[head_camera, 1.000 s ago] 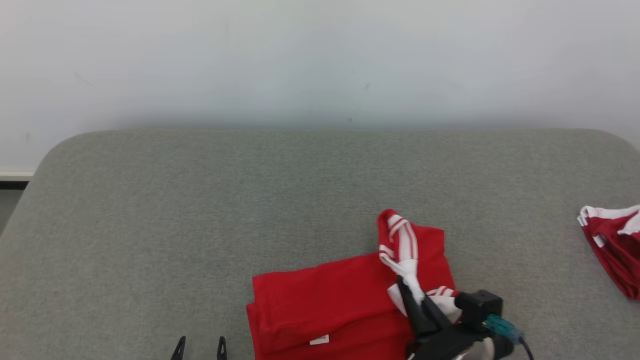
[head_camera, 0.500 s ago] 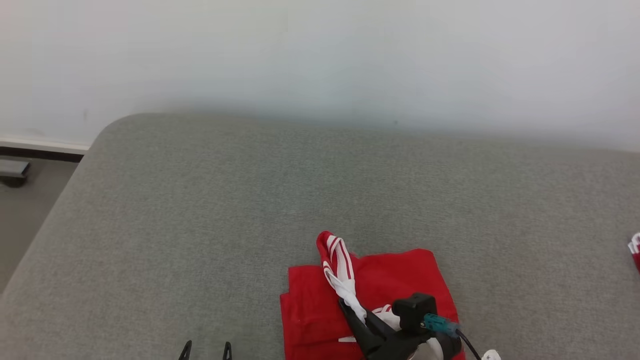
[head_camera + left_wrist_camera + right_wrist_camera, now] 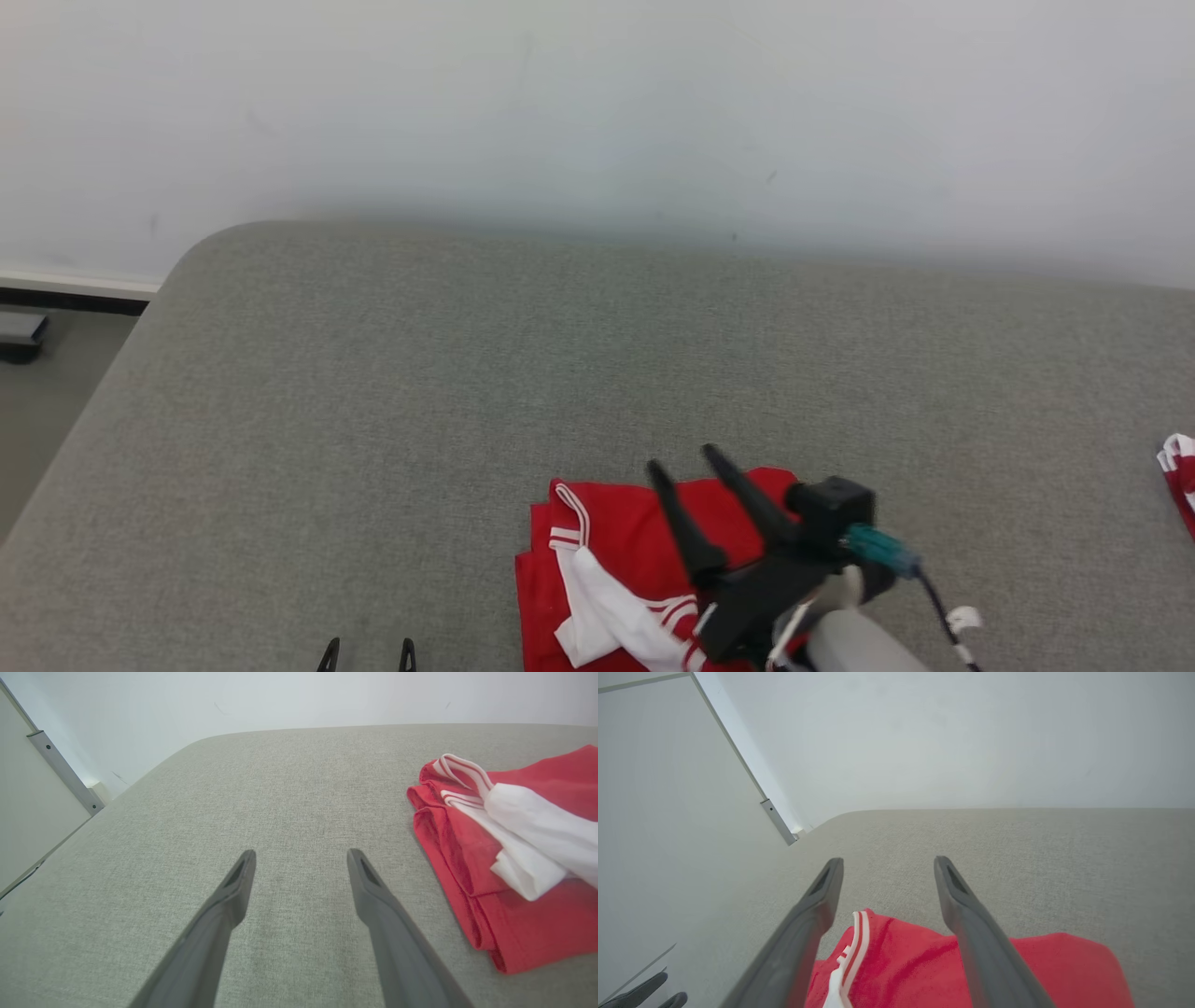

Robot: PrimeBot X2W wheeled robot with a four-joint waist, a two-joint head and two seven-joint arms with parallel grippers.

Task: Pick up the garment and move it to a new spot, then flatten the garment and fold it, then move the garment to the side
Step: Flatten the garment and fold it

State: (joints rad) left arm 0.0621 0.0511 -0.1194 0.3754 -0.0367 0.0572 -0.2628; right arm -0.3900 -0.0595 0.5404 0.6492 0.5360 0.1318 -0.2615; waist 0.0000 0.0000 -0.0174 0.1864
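Beneath right claw [image 3: 681, 457], folded garment [image 3: 618, 525], axis unclear

Table [image 3: 373, 392]: grey woven cover, rounded corners; garment [image 3: 621, 532], red, folded, is laid toward the near side, white striped piece on top; second cloth [image 3: 1178, 471], red-white, is laid far right, well apart.

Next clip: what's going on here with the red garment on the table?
A two-armed robot is folding a red and white garment on a grey padded table. The garment lies in a folded bundle near the front edge, with its white striped part draped over the top. The right gripper hovers open just above it, holding nothing. The left gripper is open, apart to the left. A second garment lies far right.
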